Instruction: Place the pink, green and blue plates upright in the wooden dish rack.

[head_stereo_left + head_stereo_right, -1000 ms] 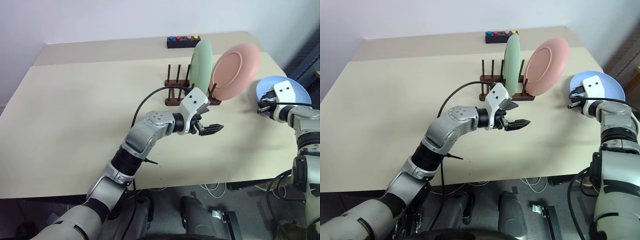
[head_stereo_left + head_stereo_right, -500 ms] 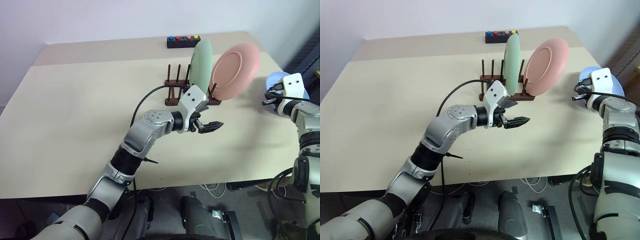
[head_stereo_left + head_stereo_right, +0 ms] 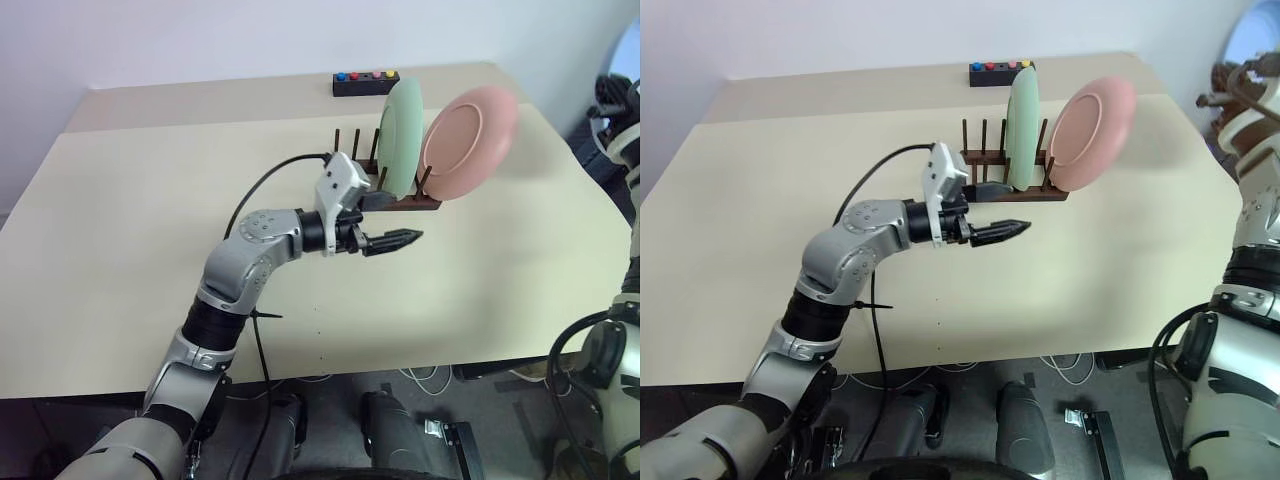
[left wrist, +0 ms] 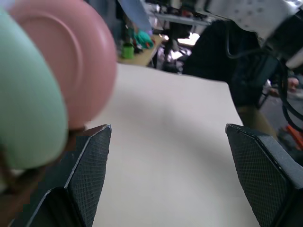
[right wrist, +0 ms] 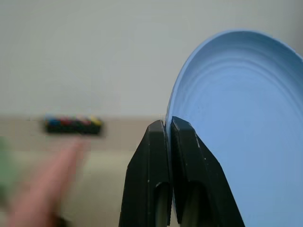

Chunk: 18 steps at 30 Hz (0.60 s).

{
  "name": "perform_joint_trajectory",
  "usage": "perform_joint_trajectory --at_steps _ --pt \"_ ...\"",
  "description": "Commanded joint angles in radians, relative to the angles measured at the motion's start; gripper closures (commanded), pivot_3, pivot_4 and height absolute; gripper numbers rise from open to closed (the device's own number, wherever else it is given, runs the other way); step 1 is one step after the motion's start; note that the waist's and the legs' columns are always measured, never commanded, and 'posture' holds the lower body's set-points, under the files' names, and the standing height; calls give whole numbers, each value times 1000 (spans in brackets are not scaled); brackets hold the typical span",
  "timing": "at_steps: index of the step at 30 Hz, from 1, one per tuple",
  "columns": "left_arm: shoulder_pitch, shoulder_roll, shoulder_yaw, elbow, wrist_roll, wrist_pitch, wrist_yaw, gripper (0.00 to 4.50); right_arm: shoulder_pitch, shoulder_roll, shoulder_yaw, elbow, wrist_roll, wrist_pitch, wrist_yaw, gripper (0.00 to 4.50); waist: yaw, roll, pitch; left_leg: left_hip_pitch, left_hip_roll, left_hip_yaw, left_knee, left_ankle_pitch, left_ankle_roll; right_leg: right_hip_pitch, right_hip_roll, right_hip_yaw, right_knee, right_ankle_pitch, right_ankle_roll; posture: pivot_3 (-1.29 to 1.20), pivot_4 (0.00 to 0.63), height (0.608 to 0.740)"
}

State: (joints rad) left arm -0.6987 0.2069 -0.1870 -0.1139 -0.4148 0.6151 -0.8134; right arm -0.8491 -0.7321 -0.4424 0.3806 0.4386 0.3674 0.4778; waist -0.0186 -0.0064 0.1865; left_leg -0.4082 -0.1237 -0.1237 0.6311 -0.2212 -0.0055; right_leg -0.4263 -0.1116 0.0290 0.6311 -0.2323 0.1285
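blue plate (image 5: 236,127), off the table since a second ago, is rising at far right, pinched in right gripper (image 5: 169,130); left gripper (image 4: 168,175), spread, is moving left, away from wooden dish rack (image 3: 405,201).

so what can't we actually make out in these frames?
- Blue plate: cut off by the right wrist view's edges; in the right eye view only a sliver shows at the frame's corner.
- Right gripper, shut on the plate's rim: its contact point sits behind the fingers.
- Wooden dish rack: the slots holding the green plate and pink plate are covered by the plates and the open left gripper.
- Button box: blurred in the right wrist view.
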Motion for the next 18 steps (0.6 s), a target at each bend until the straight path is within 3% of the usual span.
perform_joint_trajectory --at_steps 1,12,18 --pt "28 75 65 -65 -38 -23 -44 513 -52 33 -44 -195 165 95 16 4449 0 1 0 0 0 0 0 0 0 0 0 0 0 0 0 0 150 740" --pt "135 328 259 -89 -156 -35 -166 513 -179 163 -9 -391 432 232 3 4449 5 1 0 -1 0 -1 0 -3 4 -1 -1 0 0 0 0 0 150 740" --pt "163 365 384 -83 -301 33 -161 513 -220 312 -13 -417 607 275 -49 4449 1 1 0 -1 0 -1 -1 -3 5 -2 0 0 0 0 0 0 150 740"
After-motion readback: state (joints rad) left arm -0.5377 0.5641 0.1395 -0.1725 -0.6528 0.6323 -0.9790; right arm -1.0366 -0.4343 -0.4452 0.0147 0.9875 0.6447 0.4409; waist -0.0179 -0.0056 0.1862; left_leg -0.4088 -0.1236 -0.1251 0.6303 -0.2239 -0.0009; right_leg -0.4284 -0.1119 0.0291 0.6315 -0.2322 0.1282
